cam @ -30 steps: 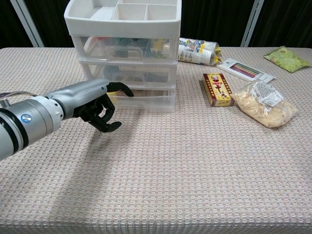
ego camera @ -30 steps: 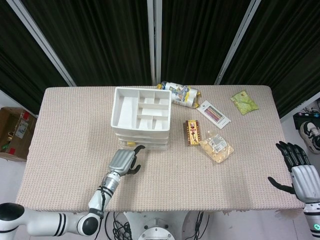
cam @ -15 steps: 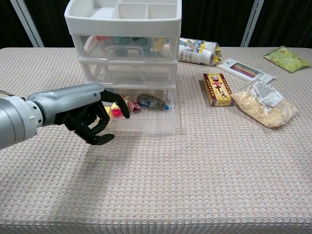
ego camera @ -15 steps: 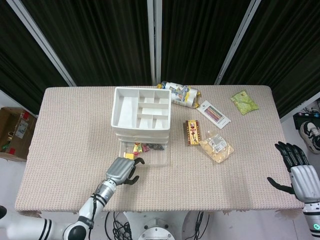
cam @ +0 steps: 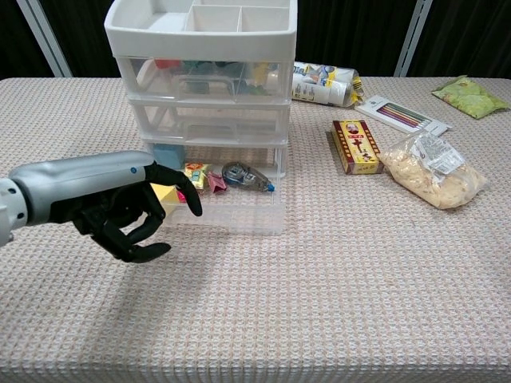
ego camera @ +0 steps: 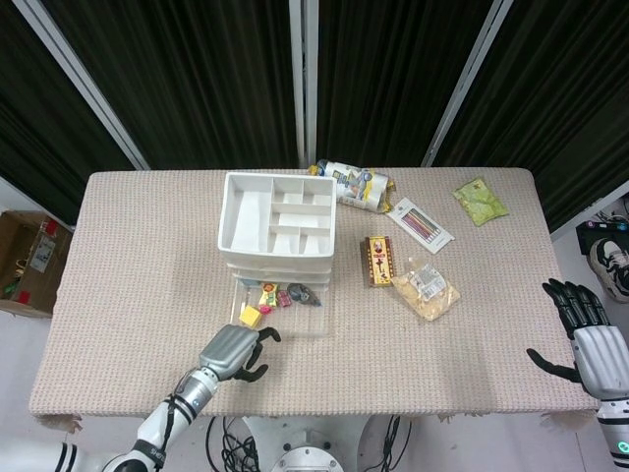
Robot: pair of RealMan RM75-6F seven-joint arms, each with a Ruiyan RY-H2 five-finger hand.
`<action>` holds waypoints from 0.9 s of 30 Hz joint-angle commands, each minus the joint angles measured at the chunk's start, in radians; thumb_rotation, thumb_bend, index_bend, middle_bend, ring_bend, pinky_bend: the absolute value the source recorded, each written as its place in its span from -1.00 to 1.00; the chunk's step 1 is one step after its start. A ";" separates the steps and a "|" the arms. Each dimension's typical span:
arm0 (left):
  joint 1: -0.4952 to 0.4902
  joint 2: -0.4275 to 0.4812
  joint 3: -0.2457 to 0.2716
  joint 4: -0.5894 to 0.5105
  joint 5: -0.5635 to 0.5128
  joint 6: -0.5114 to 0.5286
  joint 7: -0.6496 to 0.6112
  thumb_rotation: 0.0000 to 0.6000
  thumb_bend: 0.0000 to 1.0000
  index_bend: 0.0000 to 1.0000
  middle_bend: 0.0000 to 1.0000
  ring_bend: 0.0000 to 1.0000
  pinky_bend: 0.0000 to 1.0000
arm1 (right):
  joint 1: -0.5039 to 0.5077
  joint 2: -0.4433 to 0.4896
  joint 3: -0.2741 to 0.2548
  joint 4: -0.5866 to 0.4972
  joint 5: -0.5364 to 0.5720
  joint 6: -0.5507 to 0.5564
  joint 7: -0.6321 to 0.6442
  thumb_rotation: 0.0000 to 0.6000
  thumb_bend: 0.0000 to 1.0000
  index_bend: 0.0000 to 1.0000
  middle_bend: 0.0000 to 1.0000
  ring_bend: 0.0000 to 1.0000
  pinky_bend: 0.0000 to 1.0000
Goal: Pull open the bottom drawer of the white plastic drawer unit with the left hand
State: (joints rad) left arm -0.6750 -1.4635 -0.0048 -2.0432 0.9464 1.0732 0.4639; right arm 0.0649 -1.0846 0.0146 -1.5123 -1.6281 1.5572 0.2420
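Note:
The white plastic drawer unit [ego camera: 278,221] [cam: 204,80] stands mid-table, toward the back. Its clear bottom drawer [ego camera: 285,313] [cam: 236,214] is pulled well out toward me, showing a yellow block [cam: 166,194], pink wrappers and a grey tape dispenser [cam: 243,175]. My left hand [ego camera: 234,352] [cam: 116,209] is at the drawer's front left corner, fingers curled, just clear of the front edge. My right hand [ego camera: 588,331] hovers at the table's right front edge, fingers spread and holding nothing; it shows only in the head view.
Right of the unit lie a red and yellow box [cam: 356,146], a clear bag of snacks [cam: 431,171], a pencil pack [cam: 398,114], a green packet [cam: 469,96] and a printed bag [cam: 322,84]. A cardboard box [ego camera: 28,262] sits on the floor to the left.
My left hand has drawn back toward the table's front edge, and the bottom drawer has slid out with it from shut to well open. The right hand has not moved.

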 commanded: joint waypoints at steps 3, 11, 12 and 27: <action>0.008 0.021 -0.032 0.001 0.063 0.047 -0.008 1.00 -0.29 -0.40 0.54 0.77 1.00 | -0.002 0.003 0.001 -0.005 -0.001 0.005 -0.004 1.00 -0.82 -1.00 -0.87 -1.00 -0.98; -0.056 -0.104 -0.132 0.191 0.066 0.081 0.083 1.00 -0.35 -0.39 0.55 0.77 1.00 | -0.002 0.011 0.000 -0.023 -0.013 0.012 -0.023 1.00 -0.82 -1.00 -0.87 -1.00 -0.97; -0.067 -0.120 -0.138 0.214 0.056 0.075 0.099 1.00 -0.35 -0.38 0.56 0.77 1.00 | -0.003 0.011 0.000 -0.024 -0.012 0.012 -0.023 1.00 -0.82 -1.00 -0.87 -1.00 -0.97; -0.157 -0.291 -0.152 0.424 -0.087 0.067 0.334 1.00 -0.42 -0.32 0.59 0.80 1.00 | -0.021 0.011 -0.005 -0.016 0.000 0.022 -0.015 1.00 -0.82 -1.00 -0.87 -1.00 -0.97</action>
State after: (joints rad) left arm -0.8253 -1.7429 -0.1526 -1.6286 0.8724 1.1420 0.7899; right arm 0.0434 -1.0733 0.0095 -1.5280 -1.6279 1.5791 0.2273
